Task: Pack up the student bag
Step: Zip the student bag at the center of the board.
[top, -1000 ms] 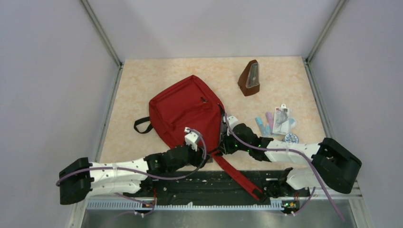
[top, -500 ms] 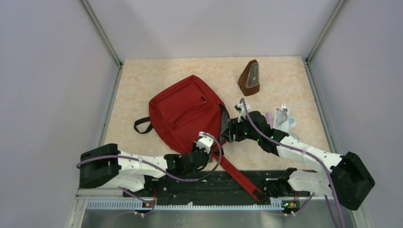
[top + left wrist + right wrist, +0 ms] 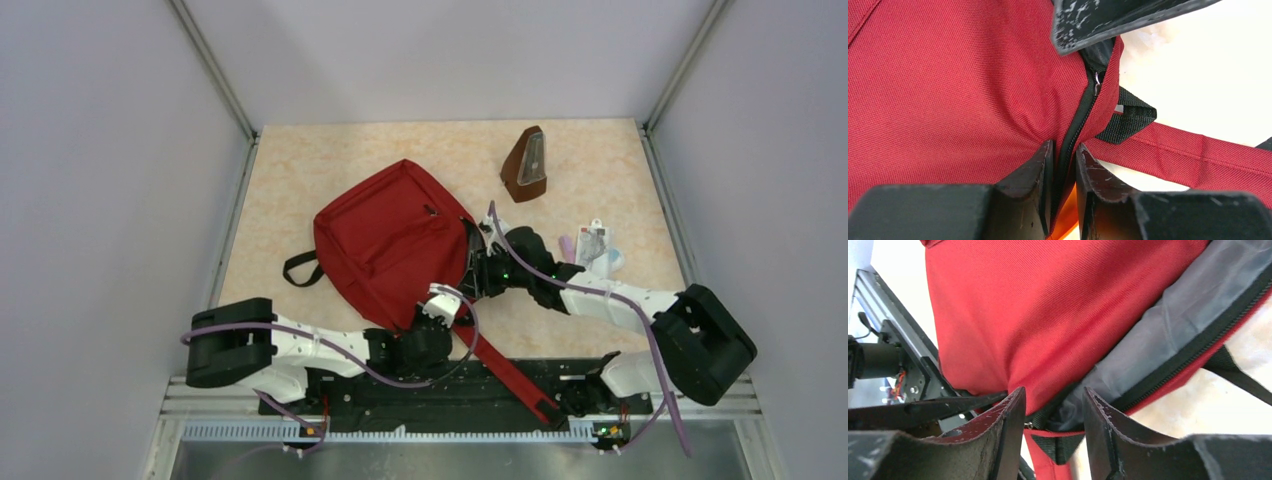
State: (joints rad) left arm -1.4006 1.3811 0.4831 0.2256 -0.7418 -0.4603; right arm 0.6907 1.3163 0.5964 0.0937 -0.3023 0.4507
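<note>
We saw a table [image 3: 300,180] topped in a pale peach, marbled pattern, boxed in by plain lavender-grey walls [image 3: 100,200] on three sides. Thin metal posts [image 3: 212,70] ran up the far corners. Light fell soft and even, and a slotted metal rail [image 3: 400,431] edged the near side.

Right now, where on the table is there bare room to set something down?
Bare table in the far-left corner, between the student bag and the left rail; also the far strip between bag and metronome. Crowded: the bag's near-right side, with left gripper, right gripper, red strap and small items.
</note>
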